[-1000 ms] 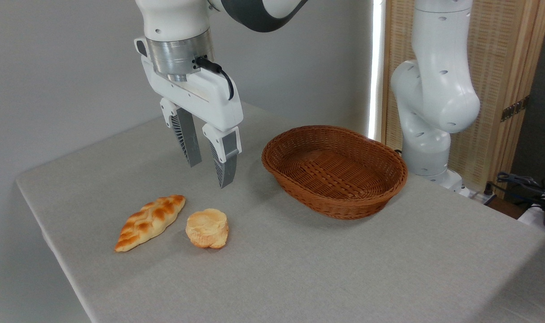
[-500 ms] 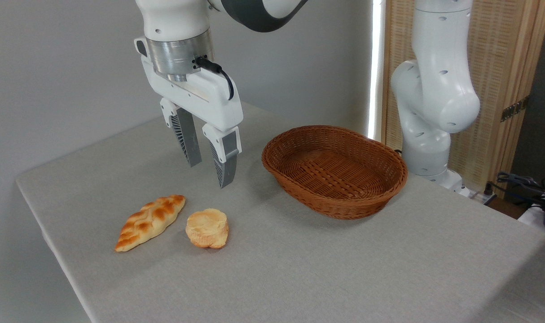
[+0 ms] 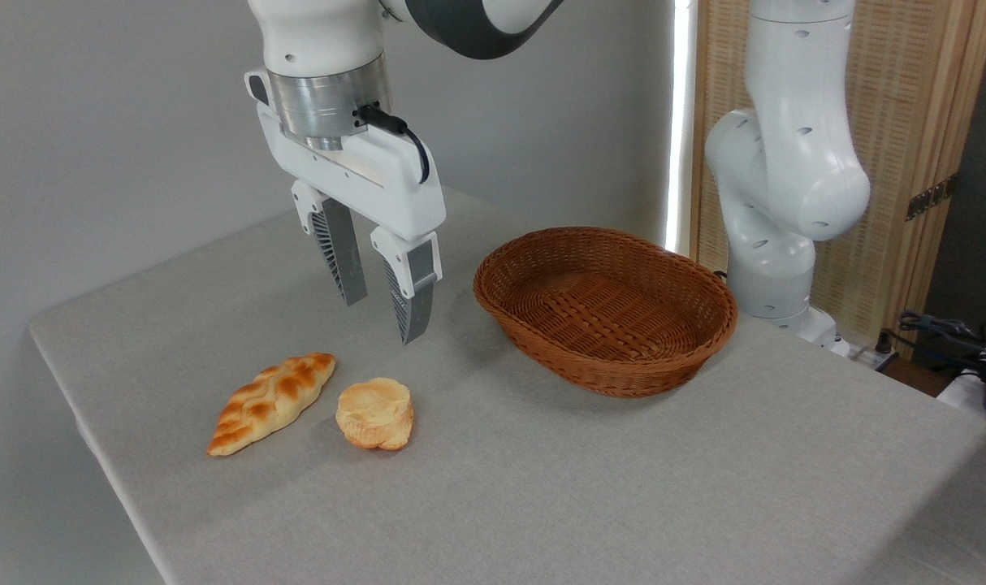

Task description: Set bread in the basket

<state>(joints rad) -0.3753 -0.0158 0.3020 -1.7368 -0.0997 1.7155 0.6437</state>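
Golden bun (image 3: 374, 414) is sitting on the grey bench (image 3: 623, 487), left of the basket (image 3: 605, 309). Open hand (image 3: 382, 313) is hovering above, empty. Bun probably light, soft; grip its sides.

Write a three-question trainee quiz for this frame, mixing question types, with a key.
1. True or false: the basket already holds a piece of bread.
2. Which item lies nearer the basket? A) the braided loaf B) the round bun
3. Fill in: the gripper hangs above the table with its jaws ____.

Key: 1 false, the basket is empty. 2 B. 3 open, holding nothing.
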